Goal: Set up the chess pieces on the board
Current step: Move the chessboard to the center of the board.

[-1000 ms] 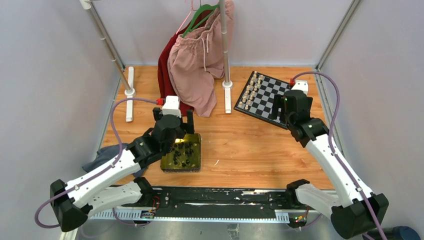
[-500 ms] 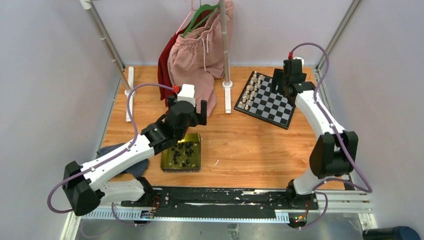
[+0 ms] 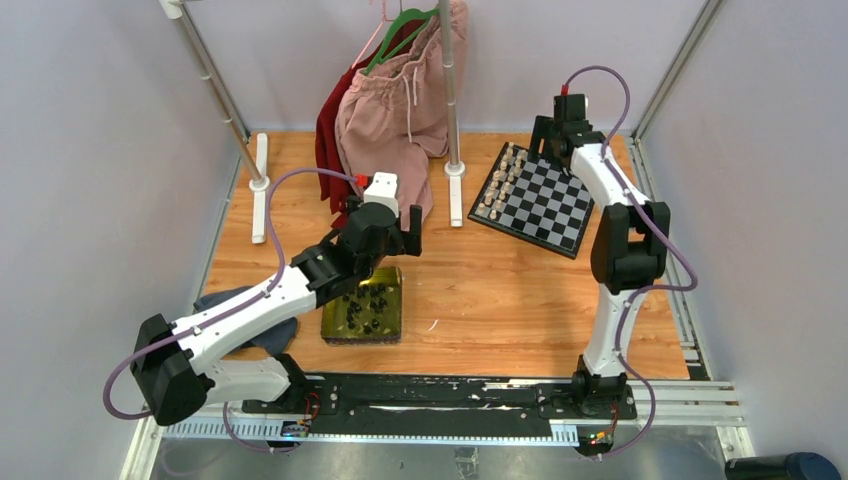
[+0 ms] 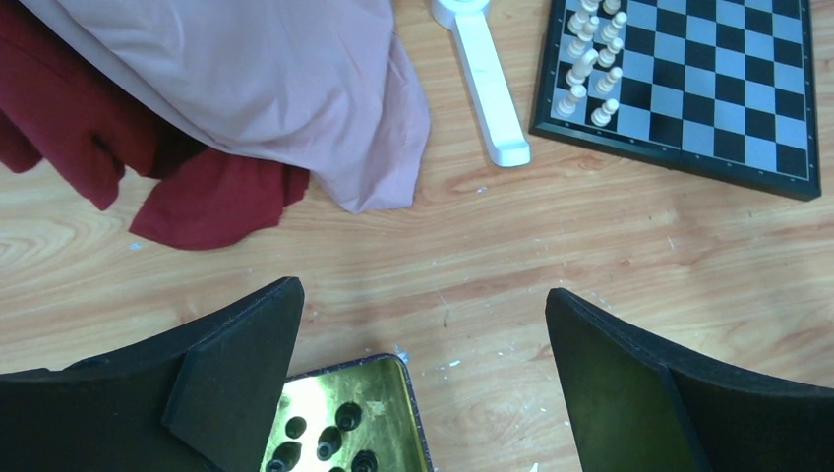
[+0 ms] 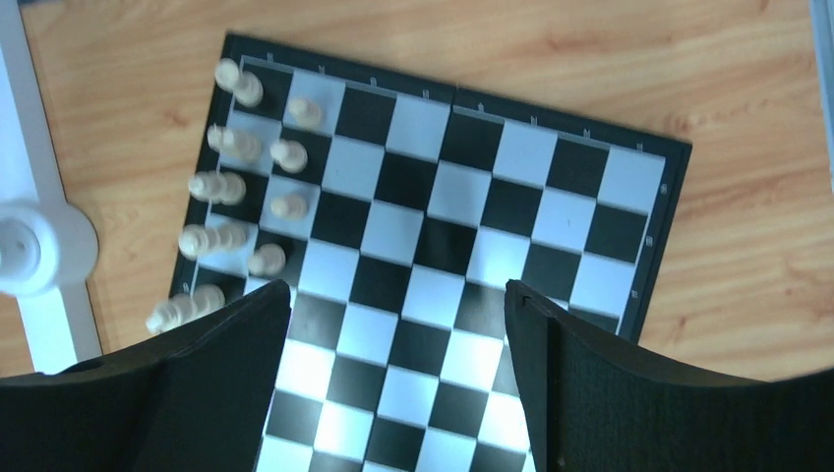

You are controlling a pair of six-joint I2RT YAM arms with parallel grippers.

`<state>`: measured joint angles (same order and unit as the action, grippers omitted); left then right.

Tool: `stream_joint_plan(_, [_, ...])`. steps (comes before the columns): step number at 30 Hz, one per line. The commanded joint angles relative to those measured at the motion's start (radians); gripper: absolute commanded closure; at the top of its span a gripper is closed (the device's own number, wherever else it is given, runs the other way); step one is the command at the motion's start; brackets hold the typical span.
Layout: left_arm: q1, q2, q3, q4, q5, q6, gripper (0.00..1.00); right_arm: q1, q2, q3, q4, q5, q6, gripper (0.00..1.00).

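Several tiny black chess pieces (image 3: pixel 365 305) lie in a shiny yellow-green tray (image 3: pixel 335 335). A few of them show at the bottom of the left wrist view (image 4: pixel 334 442). My left gripper (image 3: pixel 380 235) hangs open and empty above the tray's far right corner (image 4: pixel 393 413). The board (image 3: pixel 545 200) lies at the far right, with only cream pieces (image 3: pixel 503 175) in two rows along its left side. My right gripper (image 3: pixel 558 135) is open and empty above the board (image 5: pixel 433 246), towards its far edge. No black piece stands on the board.
A clothes rack holding pink and dark red garments (image 3: pixel 395 120) stands at the back, with white feet (image 3: pixel 456 190) next to the board. The clothes hang low near my left gripper (image 4: pixel 295 108). A blue cloth (image 3: pixel 215 305) lies left of the tray.
My right arm has swung from the board's near right side to above its far edge. My left gripper has moved from over the tray towards its far right corner.
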<state>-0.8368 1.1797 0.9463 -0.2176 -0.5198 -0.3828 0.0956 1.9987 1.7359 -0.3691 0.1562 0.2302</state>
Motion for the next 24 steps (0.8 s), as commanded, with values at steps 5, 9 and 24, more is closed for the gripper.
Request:
stream_joint_plan(5, [0.007, -0.054, -0.08, 0.055, 0.106, -0.034, 0.0, -0.042, 0.177, 0.239, -0.04, 0.0, -0.027, 0.16])
stream_joint_plan(9, [0.007, -0.082, -0.111, 0.078, 0.145, -0.013, 0.0, -0.055, 0.257, 0.323, -0.051, 0.002, -0.023, 0.16])
stream_joint_plan(24, [0.007, -0.155, -0.193, 0.156, 0.265, 0.067, 0.0, -0.074, 0.503, 0.599, -0.044, 0.033, 0.036, 0.17])
